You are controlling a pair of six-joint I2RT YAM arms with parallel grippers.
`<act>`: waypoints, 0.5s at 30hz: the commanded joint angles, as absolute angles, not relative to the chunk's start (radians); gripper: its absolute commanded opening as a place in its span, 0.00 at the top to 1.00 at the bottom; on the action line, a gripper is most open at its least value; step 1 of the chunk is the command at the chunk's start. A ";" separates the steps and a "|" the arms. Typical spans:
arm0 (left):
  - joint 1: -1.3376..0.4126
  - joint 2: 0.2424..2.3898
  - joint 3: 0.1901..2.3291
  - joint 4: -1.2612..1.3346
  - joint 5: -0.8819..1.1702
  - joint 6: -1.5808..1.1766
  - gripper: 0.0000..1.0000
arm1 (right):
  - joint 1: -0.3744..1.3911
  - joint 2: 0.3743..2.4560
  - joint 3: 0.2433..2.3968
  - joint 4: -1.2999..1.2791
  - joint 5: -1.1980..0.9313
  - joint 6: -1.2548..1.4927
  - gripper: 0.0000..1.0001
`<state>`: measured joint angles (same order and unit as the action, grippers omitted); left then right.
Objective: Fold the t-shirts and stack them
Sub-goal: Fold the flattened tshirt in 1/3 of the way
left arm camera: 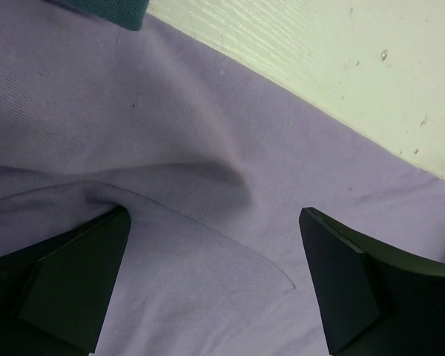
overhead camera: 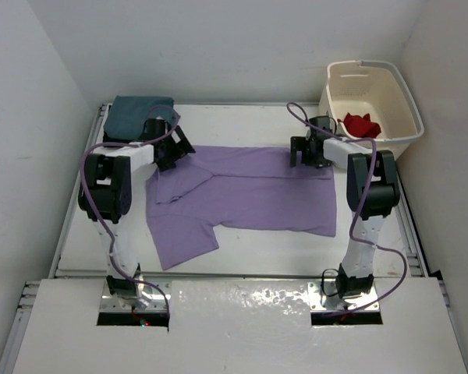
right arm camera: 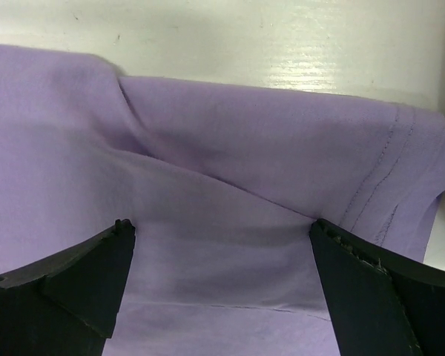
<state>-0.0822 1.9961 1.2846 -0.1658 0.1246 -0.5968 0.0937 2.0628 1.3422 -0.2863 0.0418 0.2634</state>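
Shirt: purple t-shirt (overhead camera: 249, 195) on table (overhead camera: 242, 251), far side folded in.
Left gripper (left arm camera: 213, 219): jaws wide, empty, over a crease at its far left edge.
Right gripper (right arm camera: 221, 226): jaws wide, empty, over far hem corner.
Around: folded teal shirt (overhead camera: 143, 113) far left; red shirt (overhead camera: 360, 125) in basket (overhead camera: 399, 117).

Overhead, wrist close-ups: same lavender shirt (overhead camera: 249, 195)

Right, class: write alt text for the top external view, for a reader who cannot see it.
A lavender t-shirt lies partly folded on a white table, with the left pincer and right pincer both open over its far edge. A folded teal-blue t-shirt sits at the far left corner; a red t-shirt lies in a cream basket at far right.
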 commanded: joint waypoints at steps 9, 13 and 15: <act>-0.103 1.665 1.125 -0.328 0.034 -0.586 0.00 | 0.095 1.858 1.318 -0.333 0.005 0.186 0.01; -0.112 1.501 1.060 -0.458 -0.043 -0.620 0.00 | 0.095 1.651 1.163 -0.313 0.034 0.219 0.01; -0.112 1.402 0.988 -0.531 -0.063 -0.655 0.00 | 0.095 1.583 1.065 -0.322 0.076 0.261 0.01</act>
